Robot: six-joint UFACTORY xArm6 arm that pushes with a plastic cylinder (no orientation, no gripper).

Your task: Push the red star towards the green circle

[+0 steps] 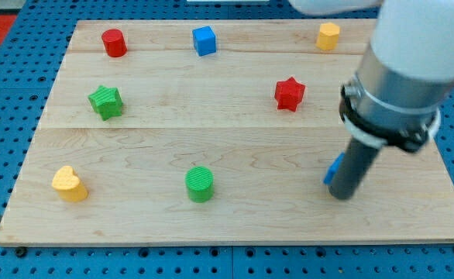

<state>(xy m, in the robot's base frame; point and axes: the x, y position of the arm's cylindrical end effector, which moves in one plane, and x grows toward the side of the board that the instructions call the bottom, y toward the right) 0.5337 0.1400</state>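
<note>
The red star [289,94] lies right of the board's middle, in the upper half. The green circle [200,184] stands lower down, near the view's bottom centre, left and below the star. My tip [342,194] rests on the board at the lower right, well below and to the right of the red star. A blue block [334,168] shows just at the rod's left side, mostly hidden behind it; its shape cannot be made out.
On the wooden board [235,225]: a red cylinder [114,43] at top left, a blue cube [204,40] at top centre, a yellow hexagon-like block [328,36] at top right, a green star [105,101] at left, a yellow heart [70,184] at bottom left.
</note>
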